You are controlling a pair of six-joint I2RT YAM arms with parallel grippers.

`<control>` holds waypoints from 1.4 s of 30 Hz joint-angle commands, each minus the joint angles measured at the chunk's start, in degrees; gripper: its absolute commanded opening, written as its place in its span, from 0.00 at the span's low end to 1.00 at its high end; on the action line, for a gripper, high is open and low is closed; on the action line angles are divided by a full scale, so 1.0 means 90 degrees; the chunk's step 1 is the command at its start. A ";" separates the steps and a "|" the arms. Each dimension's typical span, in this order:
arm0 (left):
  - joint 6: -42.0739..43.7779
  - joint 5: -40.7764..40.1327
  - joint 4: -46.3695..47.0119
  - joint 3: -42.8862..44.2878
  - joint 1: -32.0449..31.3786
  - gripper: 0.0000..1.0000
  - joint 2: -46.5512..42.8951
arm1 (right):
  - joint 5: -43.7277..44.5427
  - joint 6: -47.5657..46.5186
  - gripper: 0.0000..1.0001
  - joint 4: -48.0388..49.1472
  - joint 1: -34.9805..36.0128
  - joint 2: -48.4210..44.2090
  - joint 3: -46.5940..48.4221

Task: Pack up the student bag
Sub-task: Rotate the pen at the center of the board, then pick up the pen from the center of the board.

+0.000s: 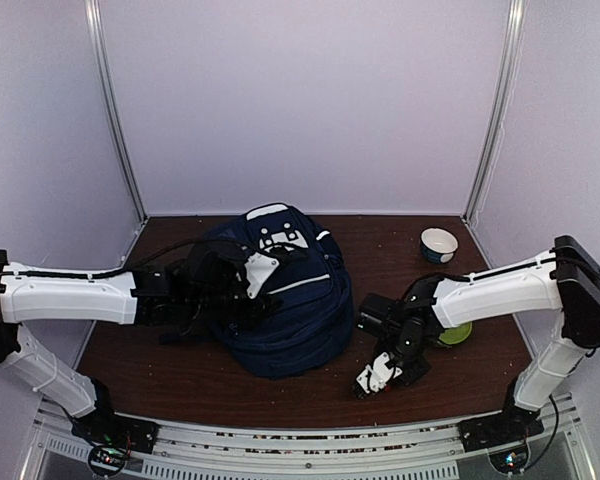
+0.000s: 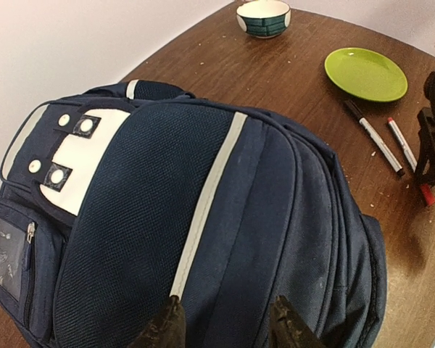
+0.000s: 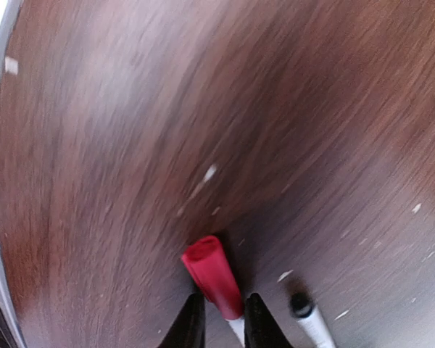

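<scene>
The student bag [image 1: 300, 320] is a navy backpack with a white stripe, lying in the middle of the table. It fills the left wrist view [image 2: 145, 217]. My left gripper [image 1: 252, 277] is open over the bag's front panel, its fingertips [image 2: 167, 330] spread beside the white stripe with only fabric between them. My right gripper [image 1: 378, 378] points down at the table right of the bag. Its fingers [image 3: 192, 322] close on a red-capped marker [image 3: 214, 279]. A black-tipped marker [image 3: 308, 315] lies just beside it.
A green plate [image 2: 365, 72] lies right of the bag, partly under my right arm in the top view [image 1: 458, 333]. A small white and teal bowl [image 1: 439, 244] stands at the back right. The black marker [image 2: 373, 136] lies between plate and bag.
</scene>
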 commanded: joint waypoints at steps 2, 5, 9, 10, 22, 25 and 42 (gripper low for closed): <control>-0.0081 -0.0089 0.0338 -0.0019 0.0011 0.42 -0.0144 | -0.0815 0.0900 0.17 -0.0146 0.0018 0.0687 0.0721; -0.0075 -0.0131 0.0276 -0.0033 0.0010 0.42 -0.0196 | -0.1158 0.1695 0.17 -0.0104 0.0020 0.1031 0.1035; -0.0086 -0.0207 0.0249 -0.0100 0.0010 0.42 -0.0283 | -0.1346 0.2730 0.17 0.0069 0.0013 0.1271 0.1264; -0.0093 -0.0217 0.0248 -0.0106 0.0010 0.42 -0.0286 | -0.1329 0.2854 0.17 0.0094 0.0002 0.1273 0.1244; 0.0004 -0.0207 0.0286 -0.0009 0.0013 0.42 -0.0159 | -0.0625 0.3008 0.34 0.0546 -0.0750 0.0097 0.0180; 0.0024 -0.0185 0.0311 0.0020 0.0010 0.43 -0.0098 | -0.0246 0.2967 0.32 0.0923 -0.0802 0.0050 -0.0129; -0.0024 -0.0384 0.0208 0.0039 0.0010 0.43 -0.0116 | -0.0718 0.3273 0.05 0.0896 -0.0788 0.0091 0.0034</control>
